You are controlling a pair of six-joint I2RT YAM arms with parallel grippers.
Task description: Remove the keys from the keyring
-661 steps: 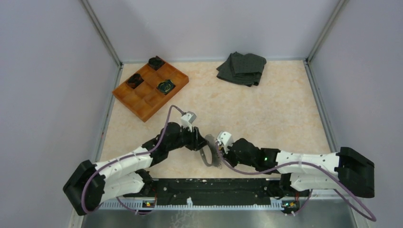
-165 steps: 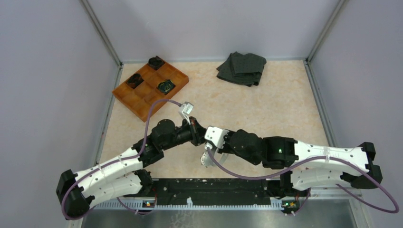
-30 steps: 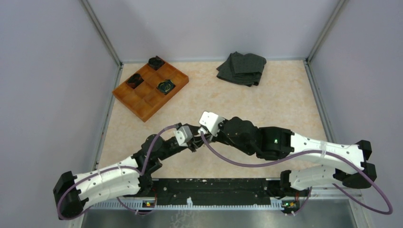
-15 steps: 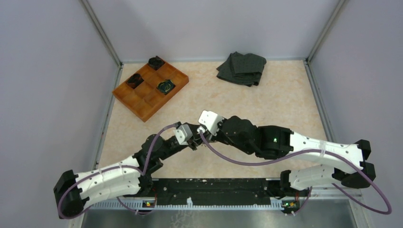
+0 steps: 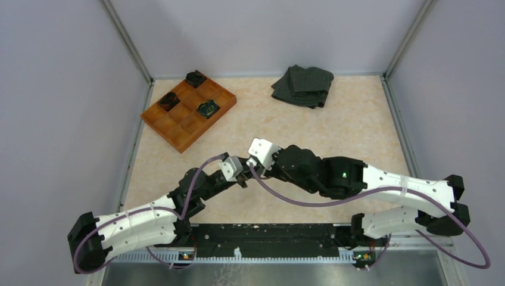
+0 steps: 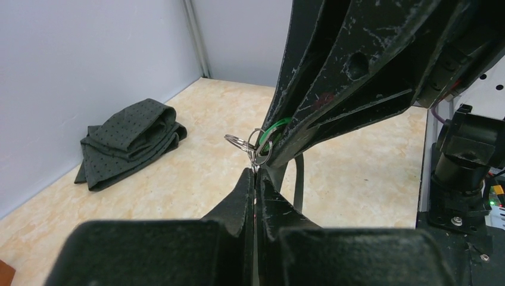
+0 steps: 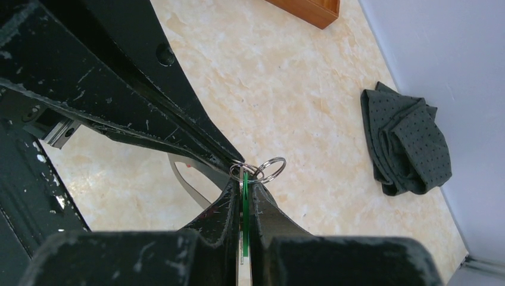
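From above, we see the left gripper [image 5: 242, 180] and right gripper [image 5: 251, 170] meet tip to tip. Left wrist: our fingers pressed together, seemingly nipping the keyring [image 6: 261, 147]. Right wrist: fingers pinch a green tag [image 7: 245, 186] on the ring; a key [image 7: 184, 183] dangles.

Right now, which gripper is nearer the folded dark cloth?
Right. Both meet at the keyring, the right gripper on the cloth's side, the left gripper behind it.

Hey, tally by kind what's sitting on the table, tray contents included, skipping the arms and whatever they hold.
Tray: 1
Black round pieces: 3
Cloth: 1
Total: 5
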